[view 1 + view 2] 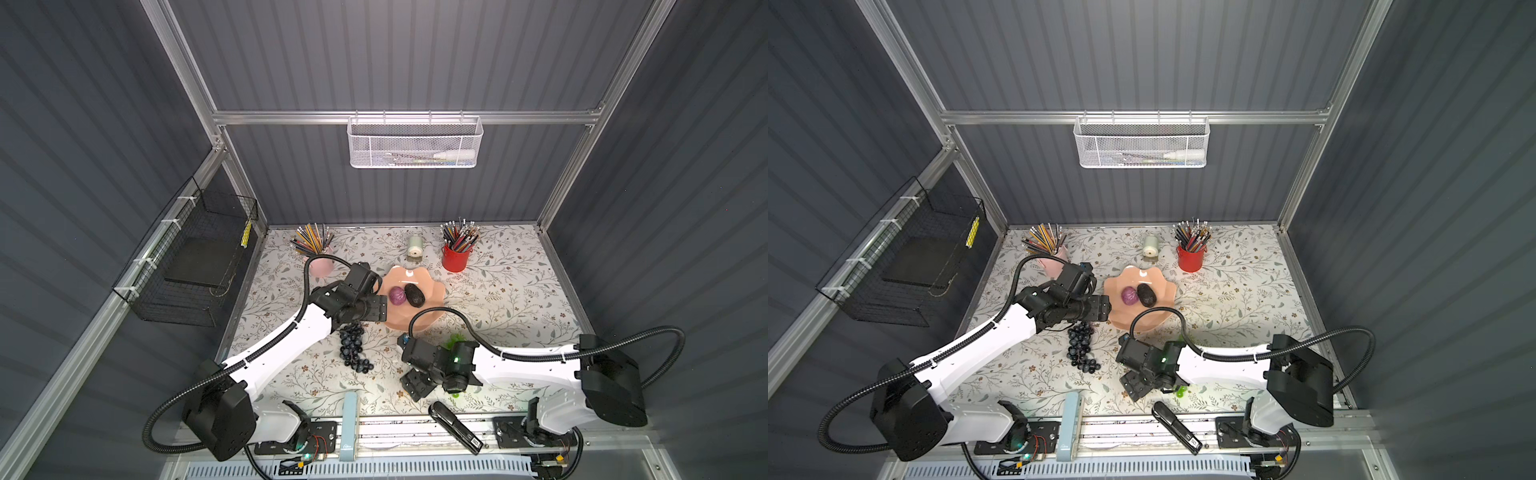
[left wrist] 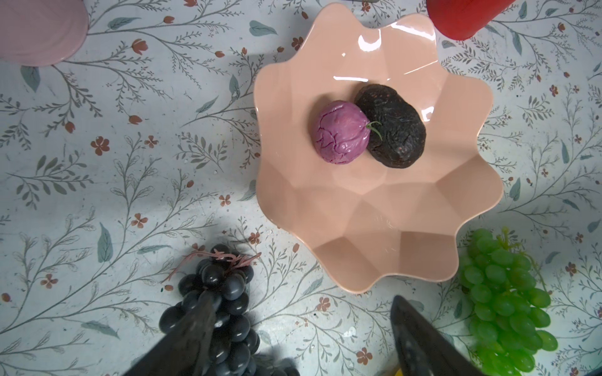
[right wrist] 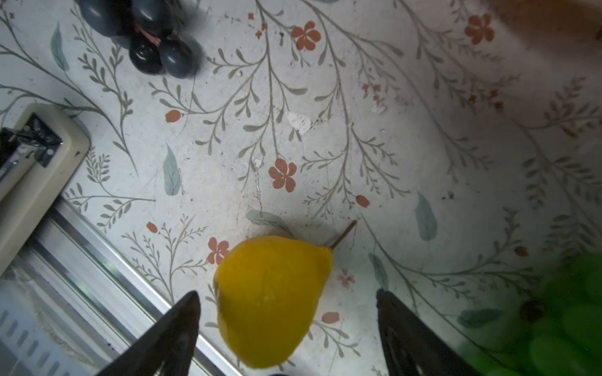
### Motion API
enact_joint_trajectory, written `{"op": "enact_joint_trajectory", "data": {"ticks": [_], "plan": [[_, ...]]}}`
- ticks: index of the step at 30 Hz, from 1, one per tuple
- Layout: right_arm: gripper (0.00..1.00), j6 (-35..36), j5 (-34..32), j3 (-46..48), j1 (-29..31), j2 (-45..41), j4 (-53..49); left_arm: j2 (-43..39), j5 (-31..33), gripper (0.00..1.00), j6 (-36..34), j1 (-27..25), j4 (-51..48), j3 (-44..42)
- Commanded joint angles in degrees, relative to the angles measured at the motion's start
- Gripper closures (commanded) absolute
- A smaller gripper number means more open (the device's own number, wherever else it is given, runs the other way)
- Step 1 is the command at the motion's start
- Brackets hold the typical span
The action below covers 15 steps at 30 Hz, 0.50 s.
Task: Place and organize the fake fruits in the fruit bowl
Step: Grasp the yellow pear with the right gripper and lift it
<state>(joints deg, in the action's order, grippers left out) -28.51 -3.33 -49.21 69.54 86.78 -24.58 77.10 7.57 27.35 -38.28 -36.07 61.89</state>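
Observation:
The peach-pink fruit bowl holds the purple fruit and the dark avocado, which touch each other. The dark grape bunch lies on the table left of the bowl. The green grape bunch lies to the bowl's front right. My left gripper hovers open at the bowl's left rim, with one finger over the dark grapes. My right gripper is open around the yellow pear, touching nothing. The pear is hidden in both top views.
A pink pencil cup stands at the back left and a red pencil cup at the back right. A small pale cylinder sits behind the bowl. A black stapler and a pale blue block lie at the table's front edge.

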Motion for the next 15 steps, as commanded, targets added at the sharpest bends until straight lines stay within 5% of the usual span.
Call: {"op": "enact_joint_trajectory", "data": {"ticks": [1, 15], "plan": [[0.17, -0.25, 1.92, -1.58, -0.14, 1.72, 0.81, -0.03, 1.05, 0.15, 0.90, 0.14, 0.73, 0.03], [0.39, 1.27, 3.84, -0.21, -1.26, 3.85, 3.18, 1.28, 0.86, 0.15, 0.68, 0.14, 1.40, 0.35]]}}
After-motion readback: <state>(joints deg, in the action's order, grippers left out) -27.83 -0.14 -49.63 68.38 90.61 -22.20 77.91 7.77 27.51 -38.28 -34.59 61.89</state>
